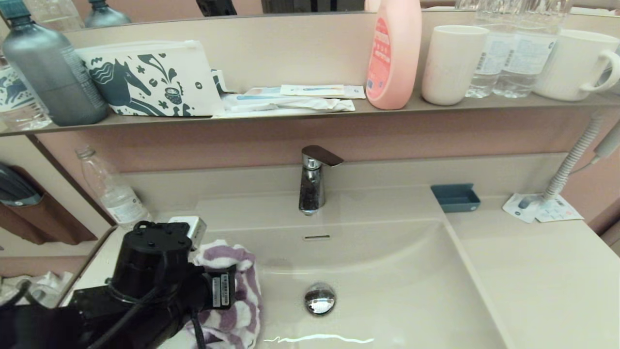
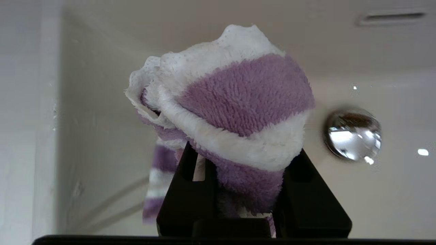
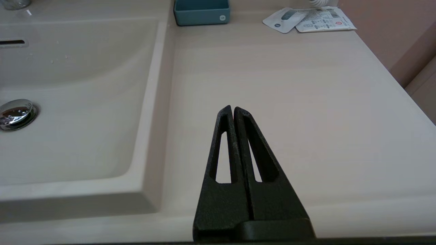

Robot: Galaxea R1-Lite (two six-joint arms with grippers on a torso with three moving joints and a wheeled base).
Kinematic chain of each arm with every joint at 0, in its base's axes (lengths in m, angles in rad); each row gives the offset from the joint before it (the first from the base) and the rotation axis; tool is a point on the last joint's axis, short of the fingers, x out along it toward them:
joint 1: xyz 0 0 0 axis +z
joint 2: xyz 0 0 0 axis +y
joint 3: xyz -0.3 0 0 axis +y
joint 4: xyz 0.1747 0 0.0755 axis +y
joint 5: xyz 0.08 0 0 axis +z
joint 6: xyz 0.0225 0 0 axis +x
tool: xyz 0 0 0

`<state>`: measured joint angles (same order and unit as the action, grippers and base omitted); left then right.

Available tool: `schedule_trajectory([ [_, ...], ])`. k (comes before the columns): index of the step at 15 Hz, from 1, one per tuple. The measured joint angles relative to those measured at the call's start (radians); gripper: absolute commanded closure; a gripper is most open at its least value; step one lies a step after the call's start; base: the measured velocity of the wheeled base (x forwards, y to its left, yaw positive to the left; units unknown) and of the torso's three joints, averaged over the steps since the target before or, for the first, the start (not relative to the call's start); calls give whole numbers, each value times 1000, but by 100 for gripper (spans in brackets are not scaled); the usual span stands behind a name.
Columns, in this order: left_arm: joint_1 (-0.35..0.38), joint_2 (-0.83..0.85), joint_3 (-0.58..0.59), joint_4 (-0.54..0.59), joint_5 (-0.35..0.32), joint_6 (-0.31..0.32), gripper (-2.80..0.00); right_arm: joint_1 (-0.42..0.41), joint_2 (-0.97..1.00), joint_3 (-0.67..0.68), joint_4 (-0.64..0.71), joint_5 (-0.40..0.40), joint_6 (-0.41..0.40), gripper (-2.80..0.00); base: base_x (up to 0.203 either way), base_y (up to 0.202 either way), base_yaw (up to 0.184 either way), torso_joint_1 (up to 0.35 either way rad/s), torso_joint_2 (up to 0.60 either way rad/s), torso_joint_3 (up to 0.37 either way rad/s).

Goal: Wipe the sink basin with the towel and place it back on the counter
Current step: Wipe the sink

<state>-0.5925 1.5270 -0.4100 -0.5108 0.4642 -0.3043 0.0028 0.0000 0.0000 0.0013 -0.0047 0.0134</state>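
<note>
My left gripper (image 2: 243, 160) is shut on the purple and white striped towel (image 1: 232, 286), bunched between its fingers (image 2: 185, 190), with a loose end hanging below. It holds the towel (image 2: 238, 102) over the left side of the sink basin (image 1: 397, 291), left of the chrome drain plug (image 1: 319, 298). Whether the cloth touches the basin wall cannot be told. The overflow slot (image 1: 317, 237) is on the curved back wall. My right gripper (image 3: 233, 108) is shut with nothing in it, hovering low over the counter (image 3: 289, 85) right of the basin; it is out of the head view.
A chrome faucet (image 1: 312, 182) stands behind the basin. A blue tray (image 1: 455, 198) and paper packets (image 1: 540, 208) lie at the counter's back. A plastic bottle (image 1: 114, 191) stands back left. The shelf (image 1: 310, 114) above carries bottles, cups and a horse-print pouch (image 1: 150, 80).
</note>
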Motion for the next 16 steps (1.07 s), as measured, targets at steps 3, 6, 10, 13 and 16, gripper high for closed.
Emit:
schedule_trajectory([
  [3,36,108,10,-65,1,10,0,0,0,0,0,0,0,0,0,0,0,0,0,0],
  [6,72,209,-17,-68,32,20,0,0,0,0,0,0,0,0,0,0,0,0,0,0],
  [10,87,321,-38,-135,32,33,0,0,0,0,0,0,0,0,0,0,0,0,0,0],
  [13,45,404,-59,-192,31,30,0,0,0,0,0,0,0,0,0,0,0,0,0,0],
  [16,-19,459,-99,-191,30,24,0,0,0,0,0,0,0,0,0,0,0,0,0,0],
])
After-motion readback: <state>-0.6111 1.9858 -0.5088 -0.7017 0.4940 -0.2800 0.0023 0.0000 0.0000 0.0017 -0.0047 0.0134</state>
